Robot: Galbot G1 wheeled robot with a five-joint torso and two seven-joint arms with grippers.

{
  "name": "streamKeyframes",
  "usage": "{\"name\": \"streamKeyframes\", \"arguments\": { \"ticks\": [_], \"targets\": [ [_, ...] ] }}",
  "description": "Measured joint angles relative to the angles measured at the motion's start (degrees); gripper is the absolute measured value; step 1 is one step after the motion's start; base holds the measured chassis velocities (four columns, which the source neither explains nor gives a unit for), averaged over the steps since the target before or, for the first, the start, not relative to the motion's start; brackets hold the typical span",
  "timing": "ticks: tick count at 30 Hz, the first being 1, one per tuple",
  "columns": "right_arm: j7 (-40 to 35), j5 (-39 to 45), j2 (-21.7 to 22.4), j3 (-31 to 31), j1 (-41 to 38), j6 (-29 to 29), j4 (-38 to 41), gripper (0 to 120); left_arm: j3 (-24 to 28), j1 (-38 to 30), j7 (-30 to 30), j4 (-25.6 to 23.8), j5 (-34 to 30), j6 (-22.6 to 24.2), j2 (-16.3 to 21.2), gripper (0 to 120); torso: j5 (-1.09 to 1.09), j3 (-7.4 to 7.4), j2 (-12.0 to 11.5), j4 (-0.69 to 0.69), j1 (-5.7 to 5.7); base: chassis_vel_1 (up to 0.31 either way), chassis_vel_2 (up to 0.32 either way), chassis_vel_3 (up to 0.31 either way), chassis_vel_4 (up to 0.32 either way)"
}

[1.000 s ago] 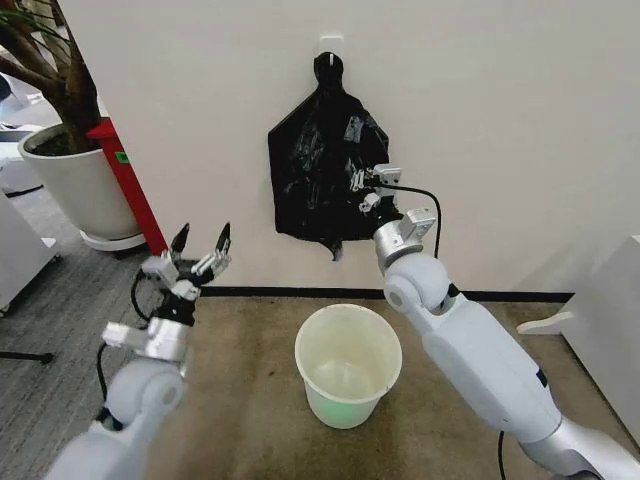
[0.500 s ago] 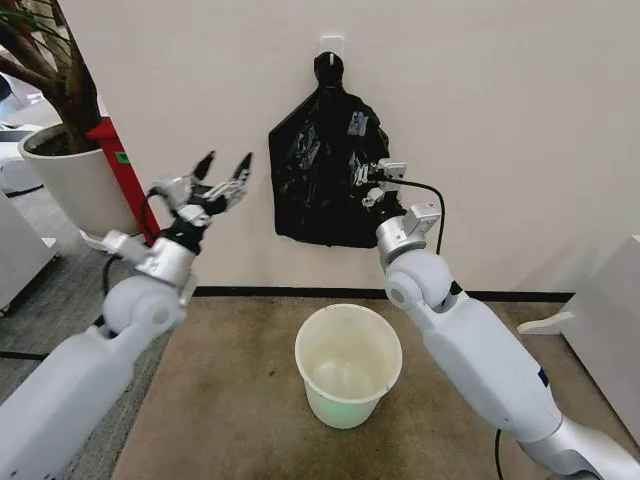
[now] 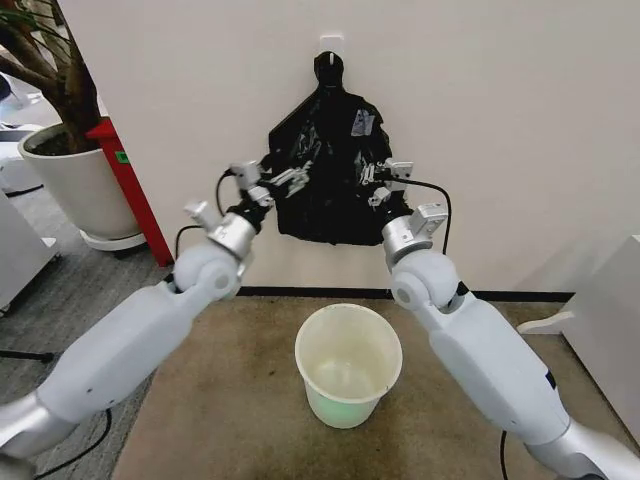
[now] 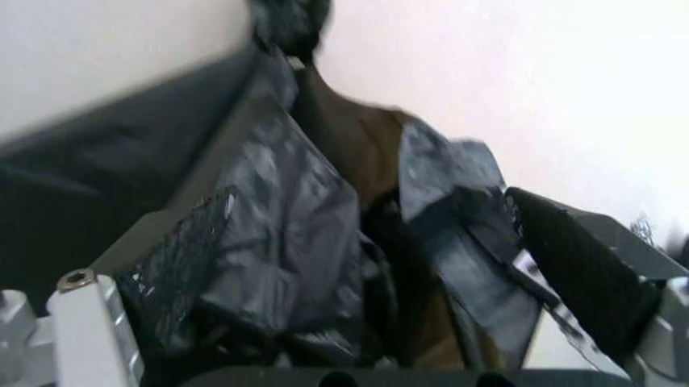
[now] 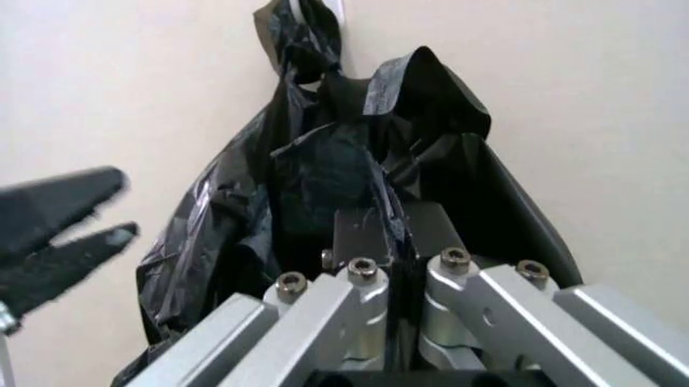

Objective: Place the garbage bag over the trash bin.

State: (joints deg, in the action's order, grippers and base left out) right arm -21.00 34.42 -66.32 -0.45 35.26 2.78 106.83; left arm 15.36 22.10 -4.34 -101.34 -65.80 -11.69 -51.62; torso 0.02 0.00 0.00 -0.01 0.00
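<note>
Pinching the bag [image 3: 325,165] on the wall, our right end effector [image 3: 377,182] is closed — left end effector [image 3: 290,180] gapes around film — bin [image 3: 348,364] below

From my station the garbage bag [image 3: 325,165] reads as thin black plastic film, crinkled and glossy, catching pale highlights along its folds. My right gripper [image 5: 393,242] is brushed silvery metal with socket-head screws, its dark jaws pinched together on a fold of that film. My left gripper [image 4: 366,266] has matt black jaws with a finely ribbed face, set apart with film bunched between them, on bare metal brackets. Both arms wear smooth satin white and grey plastic shells. The trash bin [image 3: 348,365] is smooth cream plastic with a slight sheen. The floor [image 3: 230,400] looks like rough, matt brown carpet, and the wall [image 3: 520,120] like flat matt paint.
</note>
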Motion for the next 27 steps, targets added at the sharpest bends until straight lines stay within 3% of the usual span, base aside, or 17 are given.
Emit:
{"name": "streamKeyframes", "arguments": {
  "ticks": [10,16,20,21,22,27],
  "targets": [
    [0.4,-0.1,0.0,0.6,0.4,-0.2,0.2,0,2.0,-1.8,-2.3,3.0,3.8,2.1,-0.9,97,-0.02,0.0,0.0,0.03,0.0,0.0,0.0,0.0,0.0],
    [1.3,-0.2,0.0,1.0,0.6,-0.5,0.3,0,4.1,-3.6,-6.8,5.2,7.3,4.9,-2.6,95,-0.02,0.0,0.0,0.01,0.0,0.0,0.0,0.0,0.0],
    [1.6,-0.2,-0.1,1.1,0.8,-0.6,0.4,0,5.1,-4.6,-10.5,6.4,10.1,7.9,-3.9,84,-0.02,0.0,0.0,0.01,0.0,0.0,0.0,0.0,0.0],
    [1.8,-0.2,-0.1,1.1,0.9,-0.7,0.5,0,5.3,-4.9,-11.2,6.8,10.6,8.7,-4.3,79,-0.02,0.0,0.0,0.01,0.0,0.0,0.0,0.0,0.0],
    [2.1,-0.4,-0.1,1.5,1.1,-0.8,0.5,0,5.6,-5.3,-12.3,7.8,11.3,9.5,-4.8,66,-0.02,0.0,0.0,0.01,0.0,0.0,0.0,0.0,0.0],
    [2.7,-0.7,0.1,2.1,1.7,-1.2,0.3,0,5.6,-5.2,-12.3,7.8,11.9,9.4,-5.1,48,-0.02,0.0,0.0,0.01,0.0,0.0,0.0,0.0,0.0]
  ]
}}
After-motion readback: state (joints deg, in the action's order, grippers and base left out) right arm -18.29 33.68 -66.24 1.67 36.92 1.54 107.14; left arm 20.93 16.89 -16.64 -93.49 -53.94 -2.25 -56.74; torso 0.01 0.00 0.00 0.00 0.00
